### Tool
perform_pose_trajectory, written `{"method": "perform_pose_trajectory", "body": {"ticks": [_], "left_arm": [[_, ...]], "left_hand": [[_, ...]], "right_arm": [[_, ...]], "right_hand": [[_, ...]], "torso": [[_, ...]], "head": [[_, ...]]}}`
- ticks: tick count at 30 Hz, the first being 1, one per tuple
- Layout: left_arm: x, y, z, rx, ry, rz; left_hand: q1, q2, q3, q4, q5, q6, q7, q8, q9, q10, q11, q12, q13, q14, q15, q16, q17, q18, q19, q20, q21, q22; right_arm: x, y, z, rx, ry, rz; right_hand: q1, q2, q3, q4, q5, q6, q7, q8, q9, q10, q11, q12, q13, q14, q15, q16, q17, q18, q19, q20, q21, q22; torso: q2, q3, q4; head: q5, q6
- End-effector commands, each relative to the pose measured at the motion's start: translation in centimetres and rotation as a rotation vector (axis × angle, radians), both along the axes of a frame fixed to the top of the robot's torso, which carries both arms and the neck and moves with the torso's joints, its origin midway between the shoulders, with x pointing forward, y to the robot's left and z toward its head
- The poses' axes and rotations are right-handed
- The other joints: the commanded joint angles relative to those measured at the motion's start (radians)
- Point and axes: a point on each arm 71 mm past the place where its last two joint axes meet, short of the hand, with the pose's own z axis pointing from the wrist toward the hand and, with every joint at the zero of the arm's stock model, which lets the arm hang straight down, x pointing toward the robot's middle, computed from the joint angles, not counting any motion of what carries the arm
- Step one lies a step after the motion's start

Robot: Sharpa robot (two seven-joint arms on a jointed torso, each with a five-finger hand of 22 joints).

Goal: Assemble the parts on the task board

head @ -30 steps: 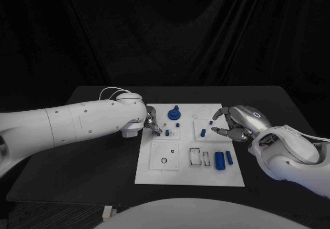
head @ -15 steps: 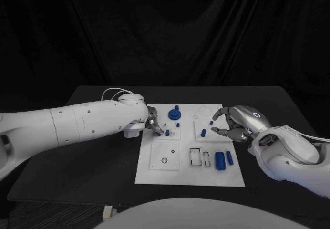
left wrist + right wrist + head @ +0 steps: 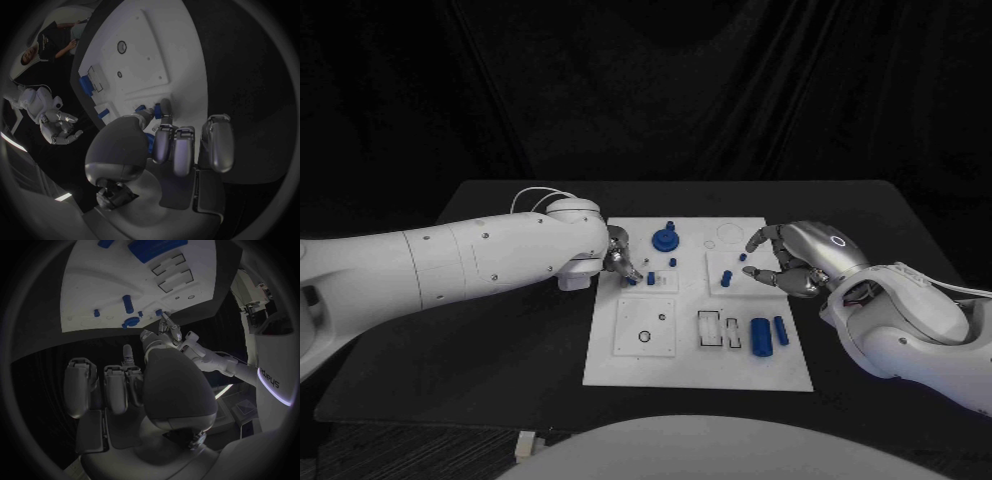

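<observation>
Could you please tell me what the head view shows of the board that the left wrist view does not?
Head view alone: the round blue part near the far edge. Both views share the right hand, the left hand's fingertips at a small blue part, and the two long blue parts.

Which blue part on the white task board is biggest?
The long blue cylinder lying near the task board's front right, beside a slimmer blue bar; the others are small pegs or the round piece.
</observation>
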Motion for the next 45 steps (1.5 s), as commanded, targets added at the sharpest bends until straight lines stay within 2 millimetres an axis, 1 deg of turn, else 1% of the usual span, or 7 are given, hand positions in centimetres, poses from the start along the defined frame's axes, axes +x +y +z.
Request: {"method": "perform_pose_trajectory", "body": {"ticks": [1, 7, 11, 26, 33, 37, 45], "left_arm": [[-0.23, -0.25, -0.29, -0.009, 0.020, -0.017], [-0.21, -0.25, -0.36, -0.010, 0.020, -0.015], [-0.20, -0.25, -0.40, -0.011, 0.019, -0.015], [-0.12, -0.31, -0.51, -0.018, 0.016, -0.015], [-0.06, -0.29, -0.56, -0.020, 0.015, -0.013], [-0.03, -0.25, -0.60, -0.019, 0.014, -0.011], [-0.05, -0.24, -0.66, -0.016, 0.017, -0.011]], "left_hand": [[0.001, -0.001, -0.010, 0.003, -0.012, -0.004, 0.006, -0.004, 0.000, 0.027, 0.007, 0.000, 0.143, 0.102, 0.008, -0.001, 0.253, 0.007, -0.005, 0.002, -0.004, 0.193], [-0.006, 0.003, -0.029, 0.014, -0.044, -0.006, 0.008, -0.008, -0.001, 0.026, 0.009, -0.001, 0.143, 0.102, 0.009, -0.001, 0.253, 0.007, -0.005, 0.003, -0.005, 0.194], [-0.029, 0.003, -0.068, 0.041, -0.117, -0.016, 0.015, -0.016, -0.003, 0.026, 0.014, 0.000, 0.143, 0.101, 0.013, -0.002, 0.252, 0.007, -0.006, 0.007, -0.007, 0.193], [-0.088, 0.020, -0.163, 0.059, -0.155, -0.021, 0.017, 0.004, 0.018, 0.025, 0.017, -0.001, 0.142, 0.101, 0.017, -0.002, 0.252, 0.007, -0.005, 0.011, -0.008, 0.193], [-0.092, 0.038, -0.209, 0.059, -0.150, -0.023, 0.004, 0.083, 0.095, 0.025, 0.009, 0.000, 0.143, 0.102, 0.010, -0.001, 0.254, 0.007, -0.005, 0.005, -0.007, 0.193], [-0.081, 0.054, -0.243, 0.059, -0.148, -0.053, -0.004, 0.173, 0.197, 0.025, 0.002, 0.000, 0.143, 0.102, 0.004, 0.000, 0.254, 0.007, -0.004, 0.000, -0.006, 0.194], [-0.070, 0.067, -0.266, 0.059, -0.142, -0.073, -0.010, 0.236, 0.269, 0.026, -0.003, 0.001, 0.143, 0.103, 0.001, 0.000, 0.255, 0.007, -0.003, -0.003, -0.005, 0.194]], "right_arm": [[-0.07, -0.01, -0.02, 0.001, -0.001, -0.005], [-0.06, 0.03, -0.03, 0.001, -0.002, -0.004], [-0.07, 0.05, -0.04, 0.001, -0.001, -0.003], [-0.09, 0.11, -0.17, 0.001, 0.001, -0.002], [-0.12, 0.10, -0.28, 0.000, 0.004, -0.002], [-0.12, 0.08, -0.32, -0.001, 0.005, -0.003], [-0.12, 0.10, -0.37, -0.002, 0.007, -0.002]], "right_hand": [[0.009, 0.001, 0.006, -0.001, 0.006, 0.005, -0.002, 0.000, -0.001, 0.059, 0.004, -0.003, 0.169, 0.069, 0.004, -0.006, 0.082, 0.019, 0.028, 0.003, -0.003, 0.207], [0.009, 0.001, 0.006, -0.001, 0.006, 0.005, -0.002, 0.000, -0.001, 0.059, 0.004, -0.003, 0.169, 0.069, 0.004, -0.006, 0.082, 0.019, 0.028, 0.003, -0.003, 0.207], [0.009, 0.001, 0.006, -0.001, 0.006, 0.005, -0.002, 0.000, -0.001, 0.059, 0.004, -0.003, 0.169, 0.069, 0.004, -0.006, 0.082, 0.019, 0.028, 0.003, -0.003, 0.207], [0.009, 0.001, 0.006, -0.001, 0.006, 0.005, -0.002, 0.000, -0.001, 0.059, 0.004, -0.003, 0.169, 0.069, 0.004, -0.006, 0.082, 0.019, 0.028, 0.003, -0.003, 0.207], [0.009, 0.002, 0.007, -0.001, 0.008, 0.007, -0.002, -0.001, -0.003, 0.060, 0.005, -0.003, 0.170, 0.069, 0.004, -0.007, 0.080, 0.019, 0.028, 0.003, -0.003, 0.206], [0.010, 0.002, 0.007, -0.001, 0.009, 0.007, -0.002, -0.001, -0.003, 0.059, 0.005, -0.003, 0.170, 0.069, 0.004, -0.007, 0.080, 0.019, 0.028, 0.003, -0.003, 0.206], [0.011, 0.003, 0.008, -0.002, 0.010, 0.007, -0.002, -0.001, -0.003, 0.059, 0.005, -0.003, 0.169, 0.069, 0.004, -0.007, 0.081, 0.019, 0.028, 0.003, -0.003, 0.207]], "torso": [[-0.001, 0.0000, 0.0000], [0.000, 0.0001, 0.0004], [0.001, -0.0001, 0.0006], [0.000, 0.0000, 0.0003], [0.000, 0.0000, 0.0003], [0.000, 0.0001, 0.0003], [0.000, -0.0002, -0.0004]], "head": [[0.000, 0.000], [-0.001, 0.000], [-0.002, 0.000], [-0.001, 0.000], [-0.001, 0.000], [-0.003, 0.000], [-0.002, 0.000]]}}
